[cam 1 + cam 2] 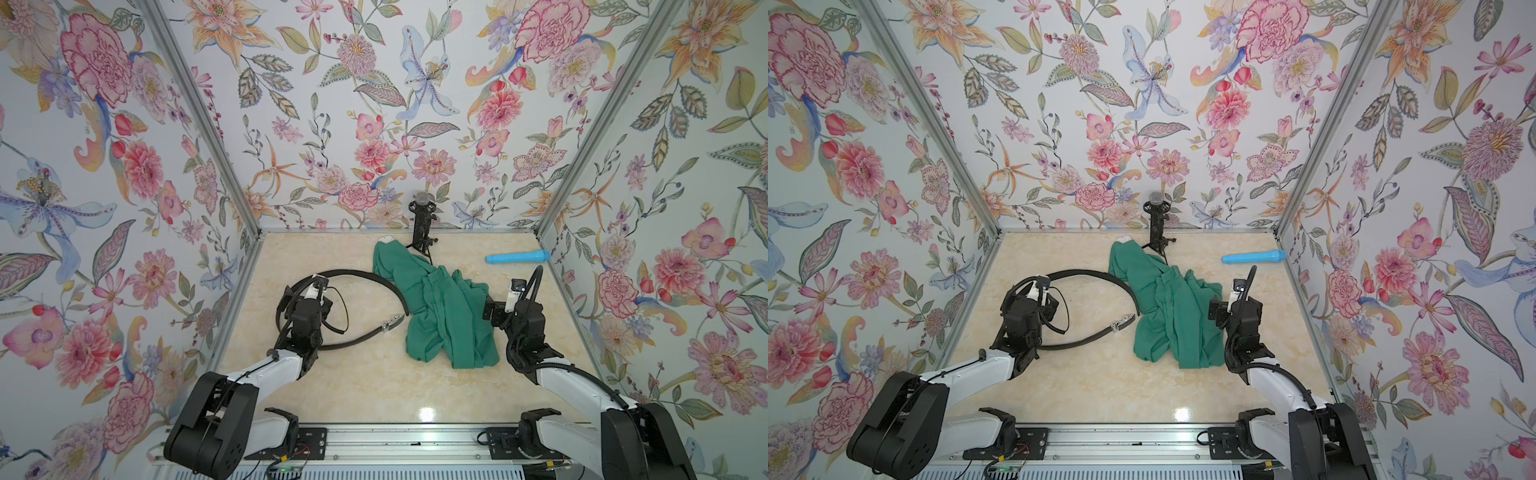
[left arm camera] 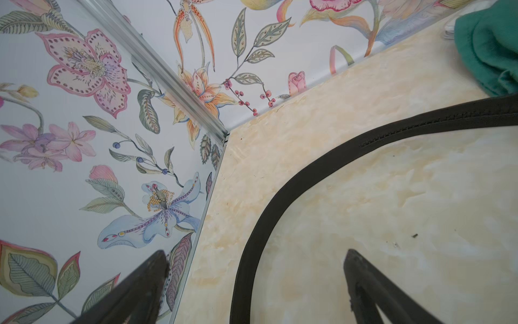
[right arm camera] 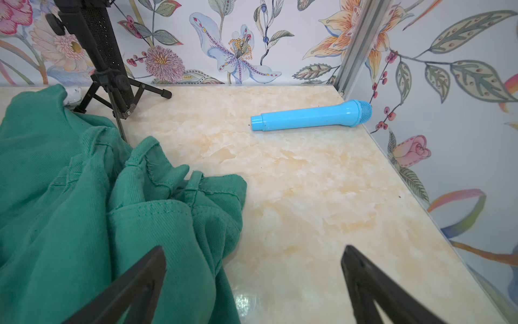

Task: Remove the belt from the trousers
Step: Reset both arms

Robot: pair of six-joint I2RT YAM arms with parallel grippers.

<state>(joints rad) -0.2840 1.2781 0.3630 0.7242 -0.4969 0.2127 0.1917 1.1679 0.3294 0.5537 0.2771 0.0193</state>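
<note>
The black belt [image 1: 365, 273] lies in a wide loop on the marble table, left of the teal-green trousers [image 1: 444, 316]. Its silver buckle [image 1: 392, 323] rests just off the trousers' left edge. The strap's other end reaches that same edge; whether it touches the cloth I cannot tell. In the left wrist view my left gripper [image 2: 255, 252] is open above the belt [image 2: 269, 207], which runs between the fingers without touching them. My right gripper [image 3: 253, 249] is open too, at the right edge of the crumpled trousers [image 3: 70, 196], one finger over the cloth, nothing held.
A blue toy microphone [image 1: 517, 257] lies at the back right near the wall. A black microphone on a small tripod [image 1: 422, 224] stands at the back, right behind the trousers. Floral walls close in the table on three sides, and a metal rail [image 1: 395, 444] runs along the front.
</note>
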